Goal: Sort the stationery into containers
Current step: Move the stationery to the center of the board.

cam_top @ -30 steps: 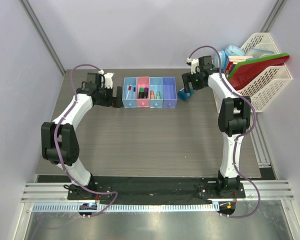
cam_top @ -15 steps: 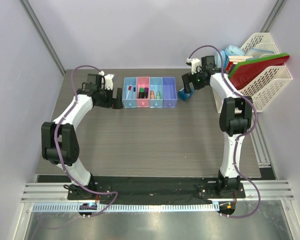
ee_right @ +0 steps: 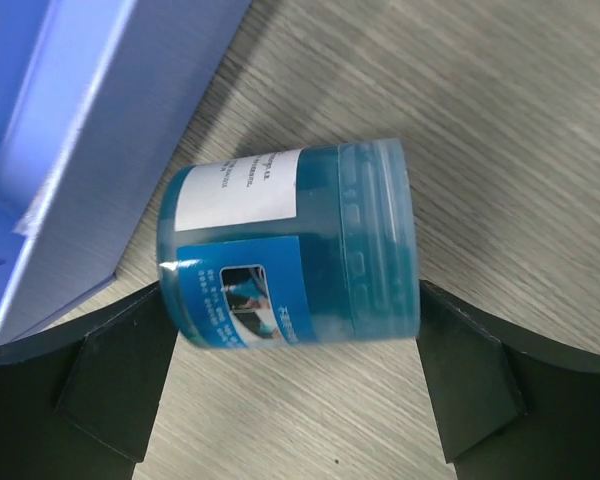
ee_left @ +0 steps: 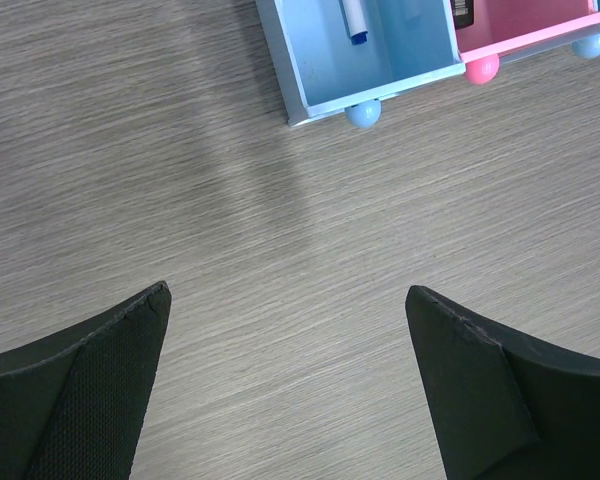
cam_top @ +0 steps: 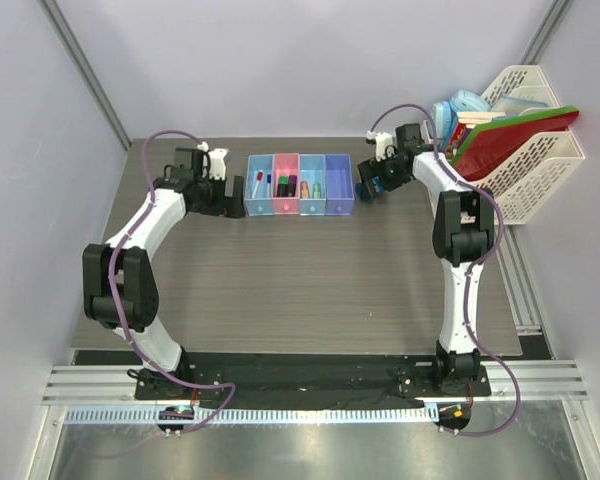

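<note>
Where the overhead camera looks down on the grey wood-grain table (cam_top: pixel 280 290), the row of four joined bins (cam_top: pixel 300 185) sits near the far edge between the two arms. The light blue bin on the left end holds white pens (cam_top: pixel 261 183), the pink bin beside it holds dark highlighters (cam_top: pixel 287 185), and the next light blue bin holds an orange bit (cam_top: pixel 305 188) and a pale-green bit (cam_top: pixel 317 188). The left gripper (cam_top: pixel 227 192) hangs just beside the left end of the row. The right gripper (cam_top: pixel 372 183) is just beside the purple-blue bin at the right end, with something blue between its open fingers. A white lattice file rack (cam_top: pixel 545 160) with red and green folders stands at the far right corner.

In the left wrist view, the two black fingers (ee_left: pixel 90 390) are spread wide over bare table with nothing between them. Ahead lie the light blue bin (ee_left: pixel 310 85), with a blue-capped pen (ee_left: pixel 352 18) inside, and a corner of the pink bin (ee_left: pixel 530 25).

In the right wrist view, the jaws are open around a translucent blue round jar (ee_right: pixel 280 250) with a white and blue label, one fingertip at each end. It lies sideways just beside the wall of the purple-blue bin (ee_right: pixel 90 130). Whether it touches the table I cannot tell.
</note>
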Tool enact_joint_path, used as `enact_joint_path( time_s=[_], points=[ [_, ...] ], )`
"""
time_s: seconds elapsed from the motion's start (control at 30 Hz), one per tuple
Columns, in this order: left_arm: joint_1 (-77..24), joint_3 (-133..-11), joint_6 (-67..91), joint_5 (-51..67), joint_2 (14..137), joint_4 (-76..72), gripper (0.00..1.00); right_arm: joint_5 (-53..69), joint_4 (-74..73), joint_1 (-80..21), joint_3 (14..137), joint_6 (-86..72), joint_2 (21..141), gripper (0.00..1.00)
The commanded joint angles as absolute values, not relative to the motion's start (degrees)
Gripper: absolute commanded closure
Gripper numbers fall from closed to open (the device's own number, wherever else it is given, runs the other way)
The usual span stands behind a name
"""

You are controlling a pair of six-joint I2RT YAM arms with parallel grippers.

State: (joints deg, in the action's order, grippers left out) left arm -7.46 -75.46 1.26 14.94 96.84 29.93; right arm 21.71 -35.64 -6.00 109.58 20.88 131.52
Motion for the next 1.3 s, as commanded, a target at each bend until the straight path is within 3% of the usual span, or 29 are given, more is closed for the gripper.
enact_joint_path(
  time_s=[0.0, 0.43, 1.27],
  points=[
    [-7.3, -76.3, 1.5, 14.5, 96.7, 29.9, 0.0, 22.3, -34.5, -6.8, 111.2, 21.0, 131.6, 0.0],
    [-7.3, -76.0, 2.0, 15.4, 97.0, 30.1, 0.0, 18.6, -29.0, -7.6, 103.1, 22.0, 127.4, 0.43],
    [-7.4, -72.7, 2.1, 17.0, 94.2, 30.1, 0.0, 10.7, -28.7, -8.2, 64.2, 29.3, 94.1, 0.44]
  ],
)
